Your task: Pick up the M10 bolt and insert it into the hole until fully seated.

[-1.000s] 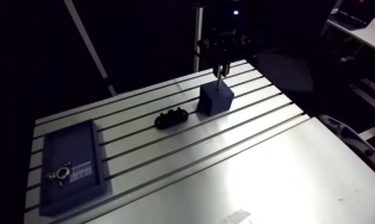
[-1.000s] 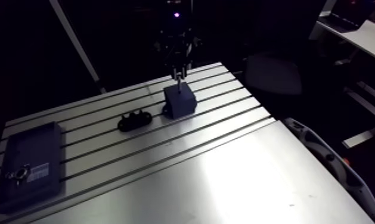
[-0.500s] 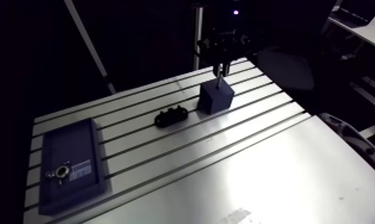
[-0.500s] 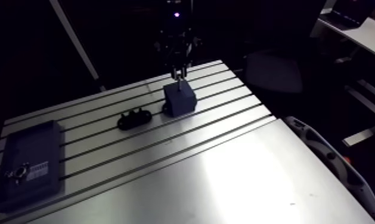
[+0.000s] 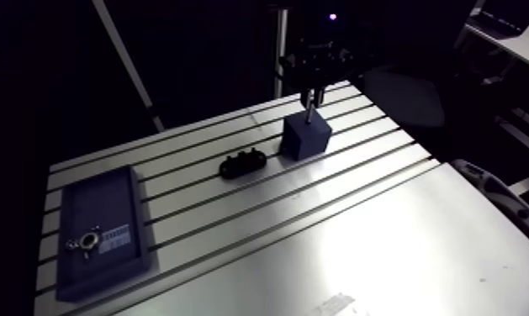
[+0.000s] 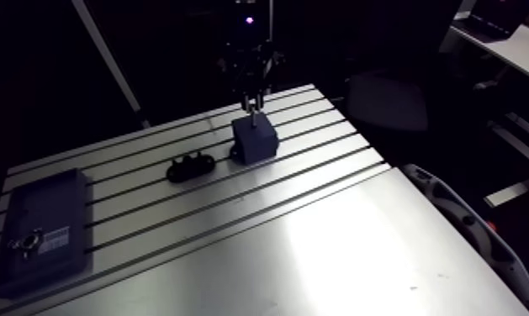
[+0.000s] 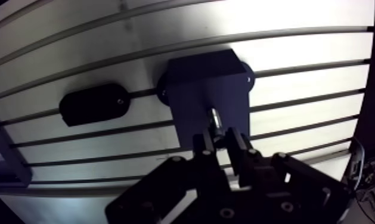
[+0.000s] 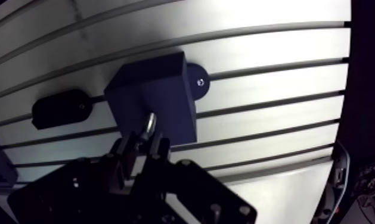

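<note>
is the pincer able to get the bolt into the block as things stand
Probably yes: the pincer, shut on the bolt, hangs right over the block with nothing between them.

Shiny metal bolt [image 7: 214, 117], matt dark block [image 7: 202, 76], brushed aluminium table [image 5: 364, 248].

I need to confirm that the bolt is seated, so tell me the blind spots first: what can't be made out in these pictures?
- Hole in the block: in the wrist view the bolt and the gripper cover it; in the arm view it is too dark and small.
- Bolt's tip and depth: lost against the dark block in both views.
- Label in the tray: too small to read in the arm view.
- Metal part beside it: too small to identify.
</note>
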{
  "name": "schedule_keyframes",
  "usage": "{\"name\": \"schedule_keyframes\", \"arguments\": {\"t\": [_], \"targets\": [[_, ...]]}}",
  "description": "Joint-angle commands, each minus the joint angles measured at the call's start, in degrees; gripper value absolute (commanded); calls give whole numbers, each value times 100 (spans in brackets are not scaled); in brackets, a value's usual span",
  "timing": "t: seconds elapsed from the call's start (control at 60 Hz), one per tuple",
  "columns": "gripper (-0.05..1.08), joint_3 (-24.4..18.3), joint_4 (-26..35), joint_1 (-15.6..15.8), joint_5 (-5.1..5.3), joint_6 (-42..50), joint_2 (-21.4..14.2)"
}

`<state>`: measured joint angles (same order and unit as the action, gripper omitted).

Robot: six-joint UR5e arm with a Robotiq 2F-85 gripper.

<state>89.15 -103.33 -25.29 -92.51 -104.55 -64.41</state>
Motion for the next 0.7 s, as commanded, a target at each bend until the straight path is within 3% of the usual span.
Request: {"name": "schedule_keyframes", "arguments": {"t": [0.017, 0.7], "targets": [[108, 17, 1, -3, 0, -1, 4], [108, 80, -8, -20, 0, -16, -14]]}}
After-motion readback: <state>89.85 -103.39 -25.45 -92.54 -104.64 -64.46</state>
